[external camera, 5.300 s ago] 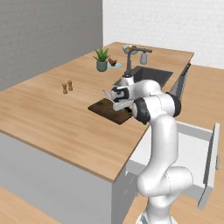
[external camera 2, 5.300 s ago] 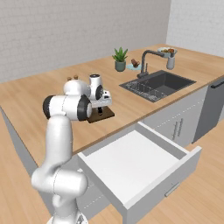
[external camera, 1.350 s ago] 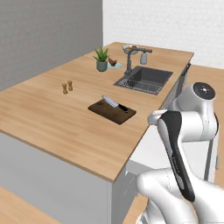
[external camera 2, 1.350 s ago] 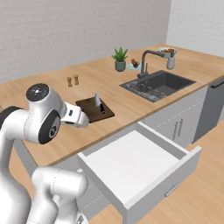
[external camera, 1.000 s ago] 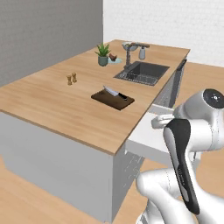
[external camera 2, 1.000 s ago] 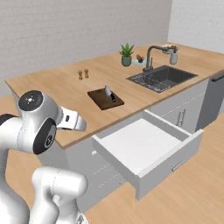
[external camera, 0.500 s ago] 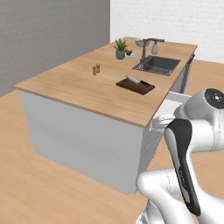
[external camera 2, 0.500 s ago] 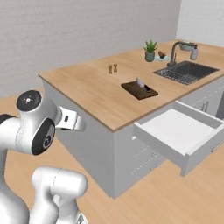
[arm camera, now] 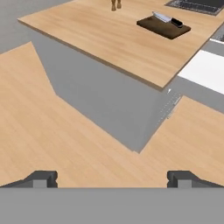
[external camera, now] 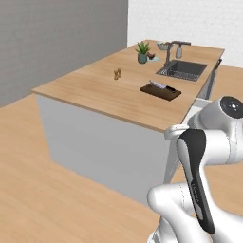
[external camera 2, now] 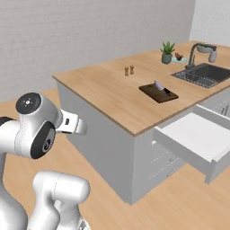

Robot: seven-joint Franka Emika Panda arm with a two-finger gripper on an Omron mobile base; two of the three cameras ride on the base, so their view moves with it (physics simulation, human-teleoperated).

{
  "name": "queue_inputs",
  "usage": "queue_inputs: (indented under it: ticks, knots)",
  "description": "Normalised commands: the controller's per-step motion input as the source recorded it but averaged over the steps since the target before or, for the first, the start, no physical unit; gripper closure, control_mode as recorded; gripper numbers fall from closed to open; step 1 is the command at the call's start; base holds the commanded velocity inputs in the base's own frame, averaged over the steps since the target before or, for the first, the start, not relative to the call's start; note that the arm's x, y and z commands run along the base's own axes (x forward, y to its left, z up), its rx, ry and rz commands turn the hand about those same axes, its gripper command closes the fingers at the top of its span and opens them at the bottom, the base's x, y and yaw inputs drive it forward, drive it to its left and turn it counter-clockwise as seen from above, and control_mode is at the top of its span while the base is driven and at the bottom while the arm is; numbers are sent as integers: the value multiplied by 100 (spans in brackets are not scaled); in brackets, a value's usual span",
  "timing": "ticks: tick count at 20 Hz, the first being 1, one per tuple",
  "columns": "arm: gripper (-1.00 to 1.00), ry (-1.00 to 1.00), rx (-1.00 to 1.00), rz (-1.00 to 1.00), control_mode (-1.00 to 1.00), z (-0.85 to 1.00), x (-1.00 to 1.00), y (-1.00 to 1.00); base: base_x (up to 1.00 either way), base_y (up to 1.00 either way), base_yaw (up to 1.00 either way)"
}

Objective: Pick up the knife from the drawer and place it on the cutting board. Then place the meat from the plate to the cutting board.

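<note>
The knife lies on the cutting board, so step 1 of the task looks done. Over the last second both base views have swung wholesale: the island has slid away toward 1 o'clock and shrunk. That is the base driving back and around the corner, not the things moving. The board and knife sit where they sat on the counter.

In the hand view the gripper has its 2 dark tips spread wide apart with nothing between them, looking over bare floor at the island's corner, the board at about 1 o'clock.

The drawer hangs open and empty, at 3 o'clock in the right base view.

What is left is the meat, a small reddish lump on the pale plate at the far end beside the plant pot and the tap (too small here to judge its shape). The robot is well apart from it, so my reading is that this drive is a reposition toward that end of the island. The open drawer stands in the way along the near side.
</note>
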Motion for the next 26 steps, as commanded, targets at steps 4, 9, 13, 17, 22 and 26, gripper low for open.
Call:
queue_inputs:
  ticks: [4, 9, 13, 17, 22, 26]
  knots:
    - [-100, 0, 0, 0, 100, 0, 0, 0, 69, 100, -2]
    - [-100, 0, 0, 0, 100, 0, 0, 0, 96, 100, -1]
    - [-100, 0, 0, 0, 100, 0, 0, 0, 100, 100, 0]
    - [-100, 0, 0, 0, 100, 0, 0, 0, 100, 100, 0]
    - [-100, 0, 0, 0, 100, 0, 0, 0, 100, 100, 0]
    - [-100, 0, 0, 0, 100, 0, 0, 0, 100, 100, 0]
